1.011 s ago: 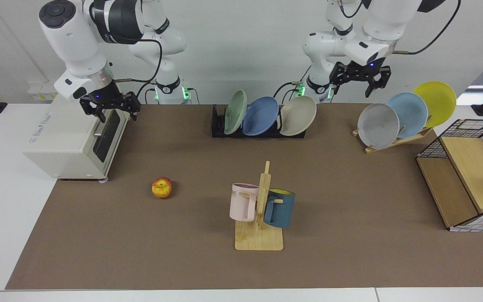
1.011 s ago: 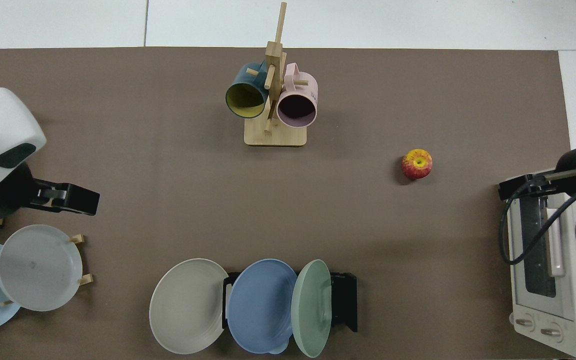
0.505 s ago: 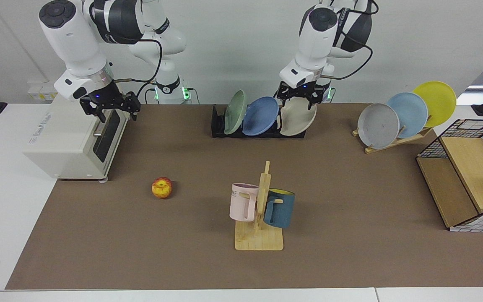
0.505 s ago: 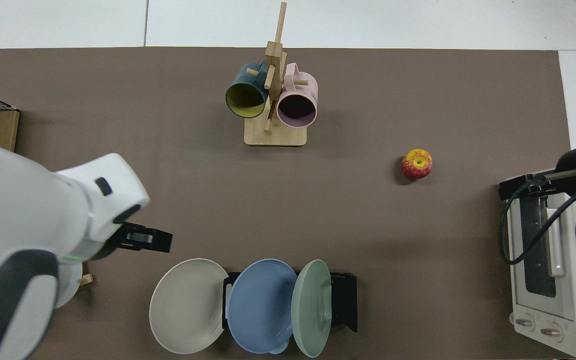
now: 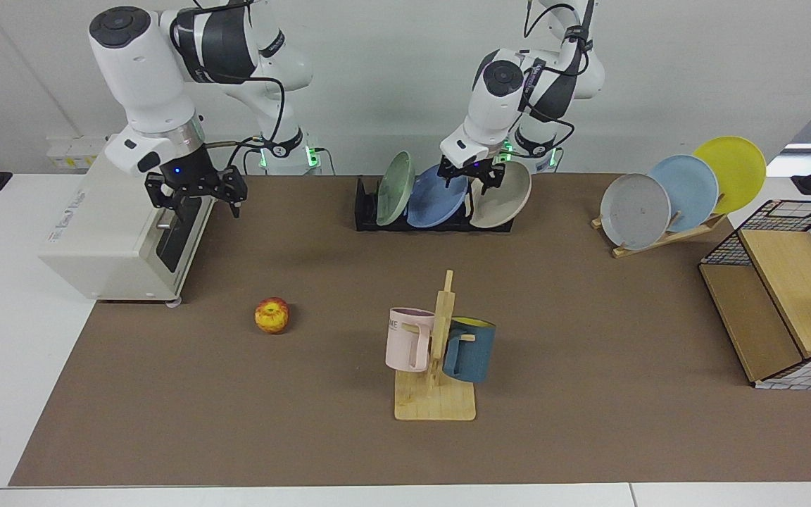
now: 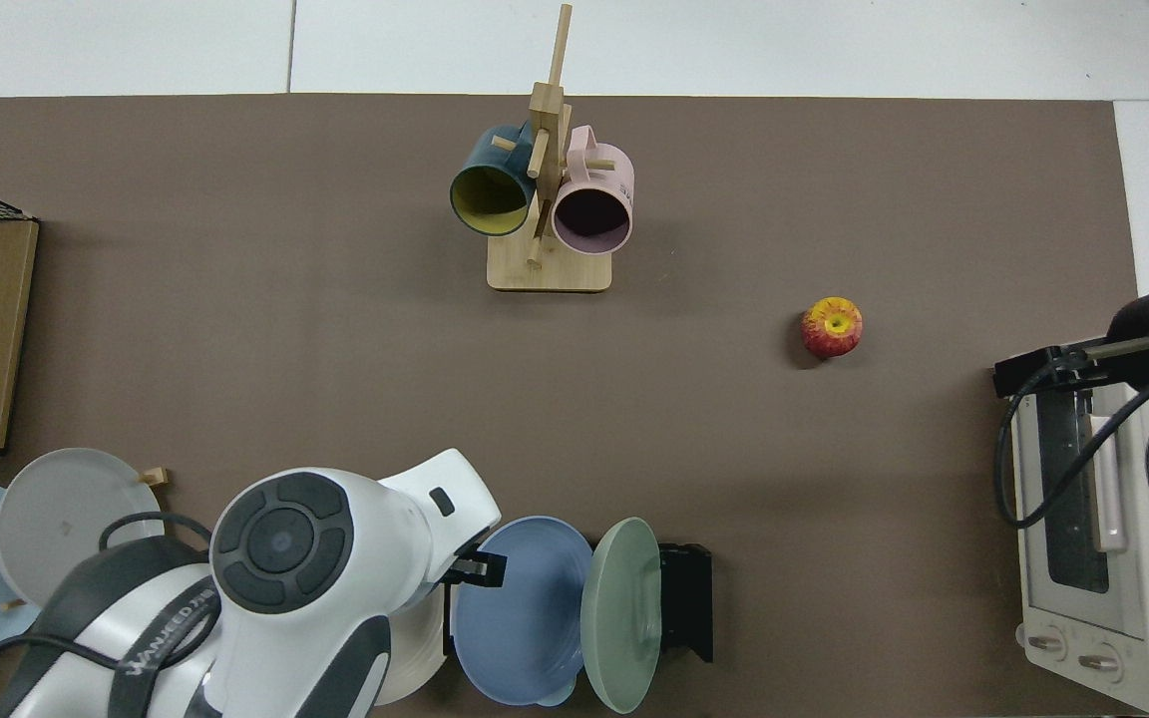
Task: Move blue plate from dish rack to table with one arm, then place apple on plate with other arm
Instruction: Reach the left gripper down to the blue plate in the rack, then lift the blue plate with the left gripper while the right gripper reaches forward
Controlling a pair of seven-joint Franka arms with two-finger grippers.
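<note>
Since half a second ago the left gripper (image 5: 474, 174) has been lowered from the beige plate (image 5: 503, 197) to the upper rim of the blue plate (image 5: 436, 196); its fingers are seen spread, one on each side of that rim, nothing clamped. The right gripper (image 5: 197, 193) has been shifted slightly off the oven (image 5: 117, 232) and is held open. The plate, matte periwinkle, is stood on edge in the rack (image 5: 363, 211) between two others, its face turned toward the apple (image 5: 272, 315), which is left on the table (image 5: 588, 317).

A mug stand (image 5: 436, 366) with pink mug (image 5: 409, 339) and blue mug (image 5: 469, 349) stands mid-table; toaster oven (image 5: 124, 229) at one end; wooden rack (image 5: 659, 239) of three plates and a wire crate (image 5: 786, 289) at the other.
</note>
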